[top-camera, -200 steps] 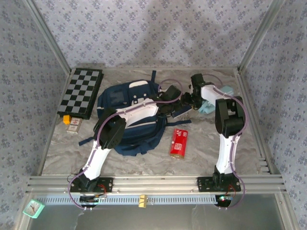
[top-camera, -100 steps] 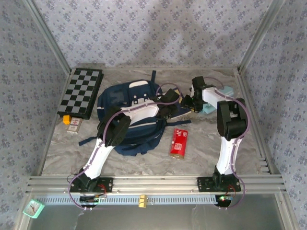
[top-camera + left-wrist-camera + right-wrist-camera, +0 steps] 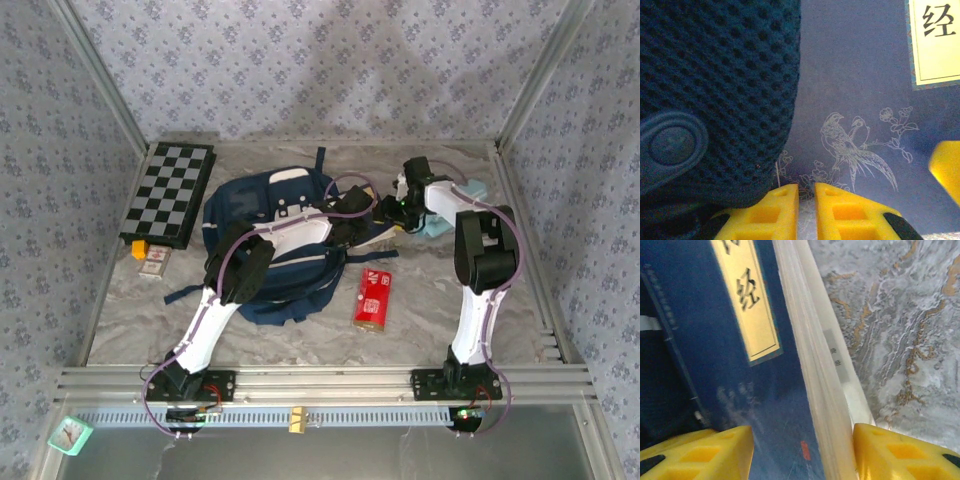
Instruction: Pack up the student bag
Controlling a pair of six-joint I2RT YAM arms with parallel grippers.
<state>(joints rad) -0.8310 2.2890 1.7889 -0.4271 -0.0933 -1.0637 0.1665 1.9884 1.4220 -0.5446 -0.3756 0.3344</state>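
Observation:
The student bag [image 3: 255, 225], navy with a pale front patch, lies left of centre; its dark mesh [image 3: 715, 85] is seen close up in the left wrist view. A blue book [image 3: 377, 233] with a yellow title label [image 3: 747, 305] and bird drawings [image 3: 855, 145] lies at the bag's right edge. My right gripper [image 3: 398, 210] [image 3: 802, 450] straddles the book, one finger on the cover side and one past the white page edges, open around it. My left gripper [image 3: 358, 222] [image 3: 806, 192] sits at the seam between mesh and book, fingers almost together with nothing visibly clamped.
A red box [image 3: 372, 298] lies right of the bag, nearer the arm bases. A light-blue pencil case [image 3: 455, 205] sits behind the right gripper. A chessboard [image 3: 170, 192] is at the far left, with a small card [image 3: 152, 258] in front of it.
My left gripper's fingers have closed to a narrow slit and its arm has shifted slightly. The right gripper has edged a little away from the bag.

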